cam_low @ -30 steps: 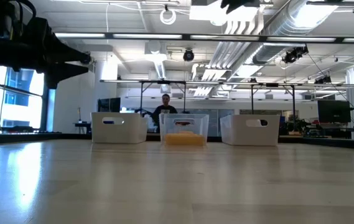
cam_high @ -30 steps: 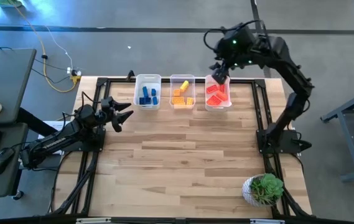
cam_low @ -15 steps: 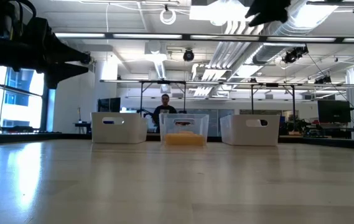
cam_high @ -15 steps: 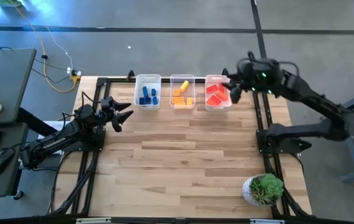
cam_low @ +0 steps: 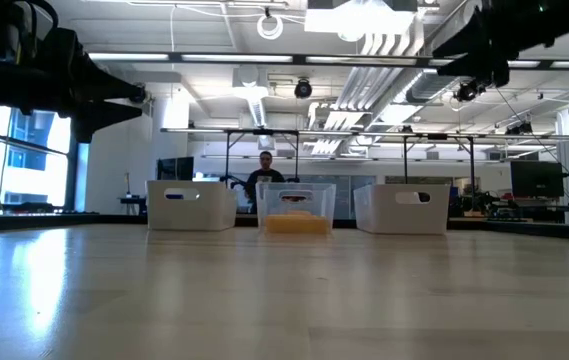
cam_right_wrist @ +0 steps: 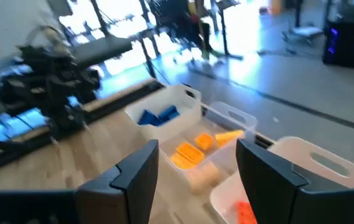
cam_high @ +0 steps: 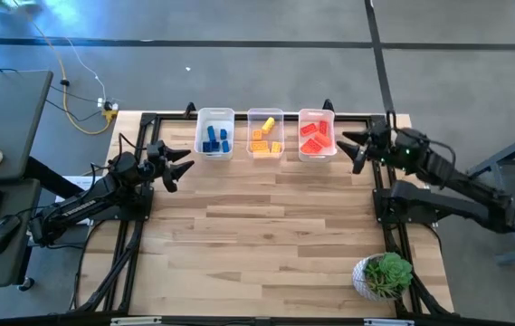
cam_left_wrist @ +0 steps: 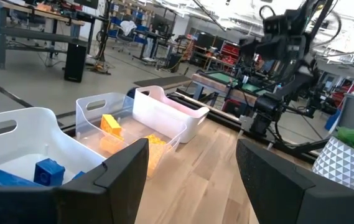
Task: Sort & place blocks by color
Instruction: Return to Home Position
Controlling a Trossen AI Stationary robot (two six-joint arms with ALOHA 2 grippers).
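From above, three clear bins stand in a row along the far edge of the table [cam_high: 266, 235]. The left bin [cam_high: 201, 134] holds the blue blocks [cam_high: 214, 139], the middle bin [cam_high: 250, 134] the orange-yellow blocks [cam_high: 264, 138], and the right bin [cam_high: 332, 136] the red blocks [cam_high: 315, 137]. The left gripper [cam_high: 177, 167] hovers at the table's left edge near the far left corner, its fingers spread and holding nothing. The right gripper [cam_high: 351, 150] hovers at the right edge just beside the right bin, also spread and empty. A potted plant [cam_high: 384, 274] sits at the near right corner. The rest of the wood is bare.

At table height, the bins line the far edge with open boards in front of them. A person [cam_low: 267, 176] stands in the room behind the middle bin.

The left wrist view looks between parted fingers [cam_left_wrist: 124, 174] at blue and orange-yellow blocks inside their bins, with the right arm [cam_left_wrist: 282, 46] beyond.

The right wrist view shows parted fingers [cam_right_wrist: 140, 167] with all three colours lying in their own bins.
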